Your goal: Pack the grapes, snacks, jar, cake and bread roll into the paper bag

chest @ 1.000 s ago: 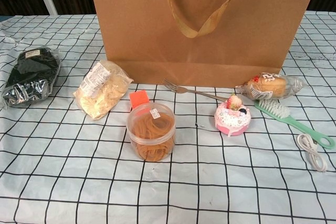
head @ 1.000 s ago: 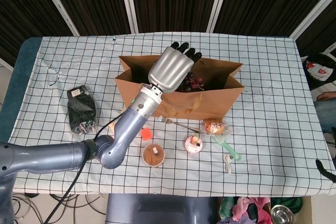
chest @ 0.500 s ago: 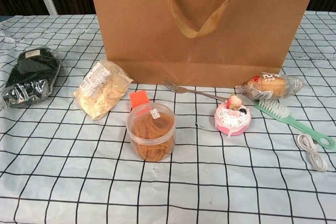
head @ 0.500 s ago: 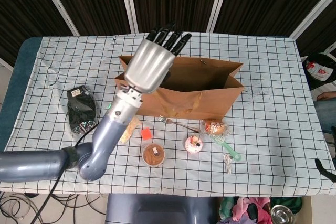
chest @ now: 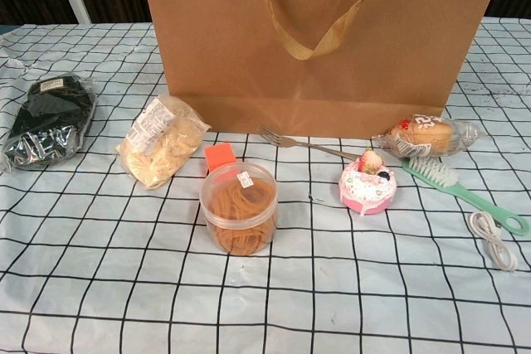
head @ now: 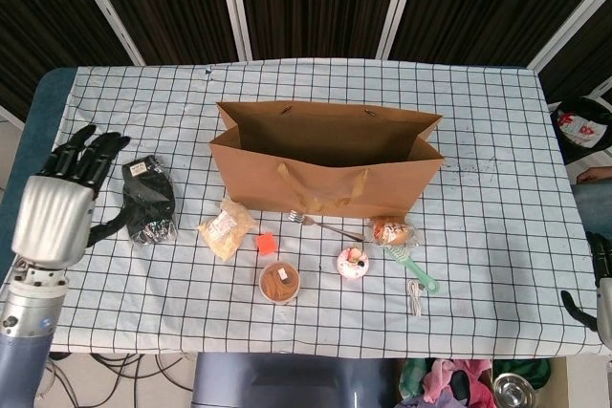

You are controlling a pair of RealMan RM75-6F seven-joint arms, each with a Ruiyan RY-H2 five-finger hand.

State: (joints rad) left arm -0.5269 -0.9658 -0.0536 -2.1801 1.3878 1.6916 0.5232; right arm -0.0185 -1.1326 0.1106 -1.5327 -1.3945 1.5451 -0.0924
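The brown paper bag (head: 325,174) (chest: 323,39) stands upright with its mouth open; no grapes show inside it from here. In front of it lie a pale snack packet (head: 227,229) (chest: 162,140), a clear jar (head: 279,282) (chest: 240,207), a pink cake (head: 352,262) (chest: 367,185) and a wrapped bread roll (head: 392,231) (chest: 427,134). A black snack packet (head: 148,200) (chest: 50,118) lies at the left. My left hand (head: 62,200) hovers just left of that packet, empty, its fingers spread. Only part of my right hand (head: 577,304) shows at the lower right edge.
A fork (head: 325,225) (chest: 299,143) lies against the bag's front. A small orange piece (head: 266,244) (chest: 220,157) sits by the jar. A green brush (head: 413,268) (chest: 460,190) and a white cable (head: 414,298) (chest: 494,242) lie right of the cake.
My left hand rose from the bag's mouth and swung far left to beside the black packet. The grapes seen under it in the bag no longer show.
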